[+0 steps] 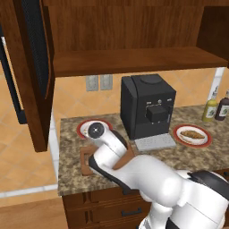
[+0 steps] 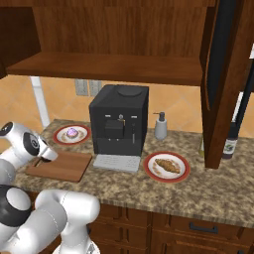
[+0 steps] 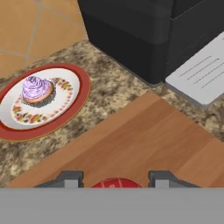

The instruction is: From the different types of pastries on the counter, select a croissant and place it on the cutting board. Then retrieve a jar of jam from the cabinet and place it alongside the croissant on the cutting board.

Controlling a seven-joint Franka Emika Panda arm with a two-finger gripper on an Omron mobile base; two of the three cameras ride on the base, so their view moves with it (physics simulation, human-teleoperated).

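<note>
The end effector [image 3: 115, 181] is seen clenched on the jar of jam [image 3: 116, 183], red lid poking up between the tips, right over the cutting board [image 3: 144, 140]. The croissant [image 2: 168, 165] is sat on its plate [image 2: 150, 169] on the bench [image 2: 208, 191], right of the coffee machine [image 2: 119, 119].

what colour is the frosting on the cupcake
Purple, on the cupcake; clearest in the hand view.

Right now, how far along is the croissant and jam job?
Croissant step not done: the croissant still lies on its red-rimmed plate right of the coffee machine. In hand: the gripper is shut on the jar of jam, just above the cutting board. Left: release the jar, then move the croissant over.
</note>
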